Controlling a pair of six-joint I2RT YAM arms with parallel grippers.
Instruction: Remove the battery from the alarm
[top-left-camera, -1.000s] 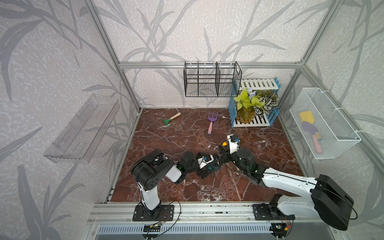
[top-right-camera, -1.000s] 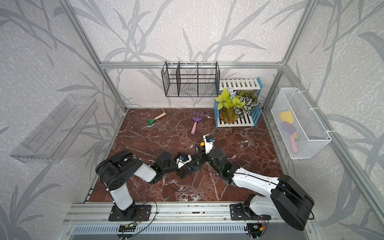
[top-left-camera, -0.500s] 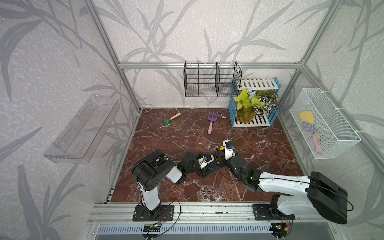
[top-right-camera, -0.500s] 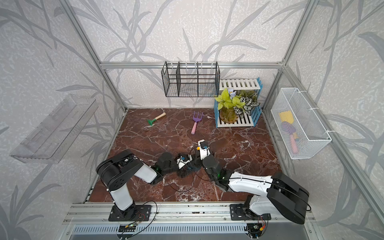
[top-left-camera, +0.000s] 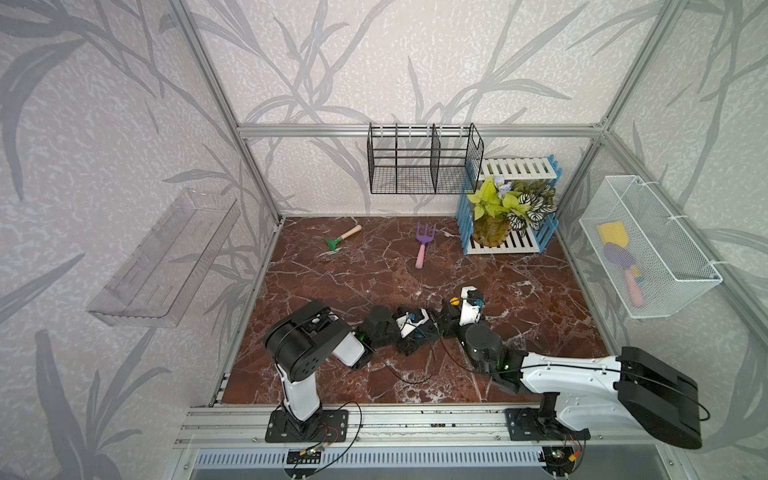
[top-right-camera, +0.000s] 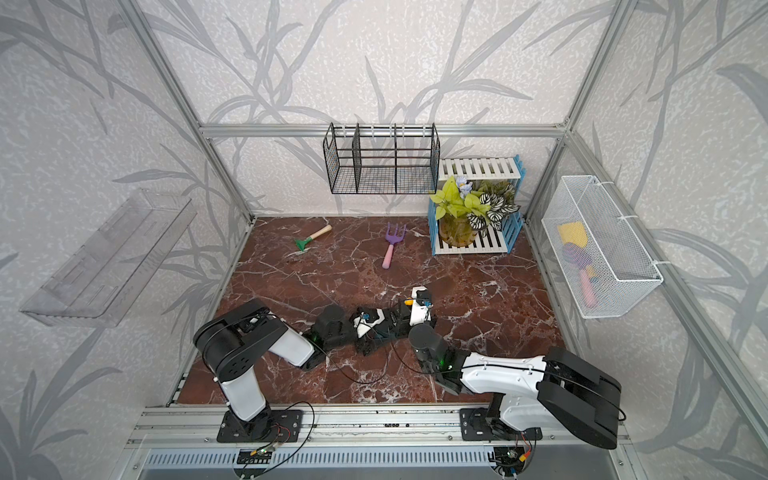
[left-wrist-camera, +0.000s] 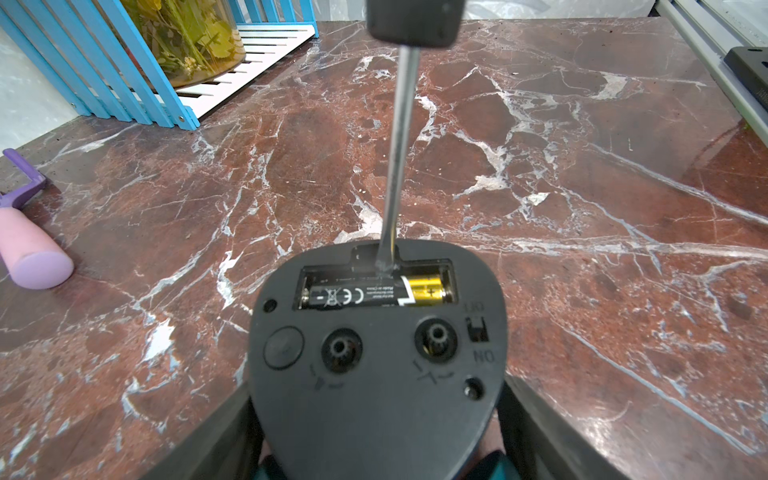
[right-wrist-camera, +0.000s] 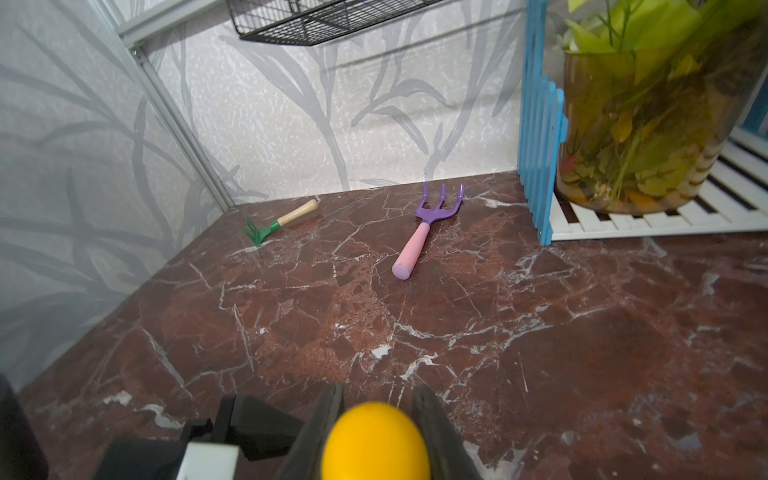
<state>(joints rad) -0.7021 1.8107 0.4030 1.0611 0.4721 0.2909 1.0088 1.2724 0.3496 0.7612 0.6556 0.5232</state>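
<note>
Red-brown marble tabletop (top-left-camera: 374, 270) in a walled cell. Both arms reach low and meet over its near middle. A purple hand fork (right-wrist-camera: 432, 224) and a green rake (right-wrist-camera: 266, 228) lie well apart at the back, out of play.

Left gripper (left-wrist-camera: 378, 419): its fingers (left-wrist-camera: 220, 428) flank the alarm (left-wrist-camera: 376, 357) and are clamped across its body. The black back plate is tipped up toward the wrist camera, face away. My reading is that this presents the compartment to the other arm and braces the clock against prying. A sliver of teal casing shows at the plate's near edge.

Right gripper (right-wrist-camera: 376, 405): jaws narrow, closed on the handle of the screwdriver (left-wrist-camera: 399, 137). The yellow butt cap (right-wrist-camera: 376, 440) sits between them. The shaft slants down onto the alarm from its far side.

Battery compartment (left-wrist-camera: 451, 286): cover off, and no cover is in sight. The battery (left-wrist-camera: 361, 296) is seated lengthwise inside. It has a black wrap, with the gold plus end toward the on/off switch (left-wrist-camera: 478, 328). The blade tip sits in the notch at the compartment's far edge, touching the battery near its middle. This looks like a levering position to pop it out.

Battery relative to the jaws: it lies at the end of the back plate farthest from the left fingers, and no jaw touches it. The right jaws are well up the tool, apart from it. In both top views the alarm is lost among the two grippers.
</note>
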